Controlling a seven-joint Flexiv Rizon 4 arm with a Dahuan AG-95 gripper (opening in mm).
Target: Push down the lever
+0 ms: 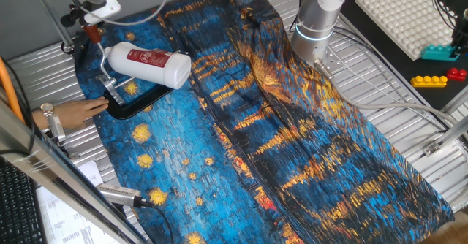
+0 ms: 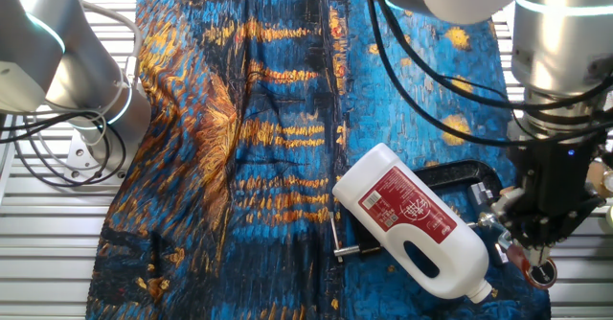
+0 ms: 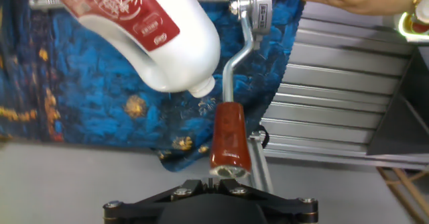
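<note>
So in one fixed view the lever (image 1: pixel 93 33) sits at the far left end of the bench (image 1: pixel 409 90), up by the cap end of the white bottle (image 1: pixel 146 64) with the red label. You mostly just catch its red-brown tip poking up under the gripper (image 1: pixel 88 19); the silver bar below it is hard to pick out, and I can't tell how the fingers are set from here. The bottle lies on its side across the black clamp base (image 1: pixel 135 107), on top of a blue and gold painted cloth (image 1: pixel 292 149). A person's hand (image 1: pixel 69 112) rests on the cloth, touching the left end of that base. In the other fixed view the bottle runs diagonally, cap end toward the bottom right, and the gripper (image 2: pixel 541 262) hangs right beside the cap, with the red-brown tip (image 2: pixel 520 257) just showing at its lower edge. The fingers are hidden behind the black gripper body, so again no clue. The hand view is the good one: the lever (image 3: pixel 234 83) has its long axis running top to bottom, pivoting at a round silver hub at the top and bending down to the red-brown tip (image 3: pixel 230 138) right at the gripper (image 3: pixel 228 178). The tip points straight at the camera end, and the fingertips themselves aren't visible, so wide or narrow, I can't tell. The bottle's neck sits just left of the bar.
</note>
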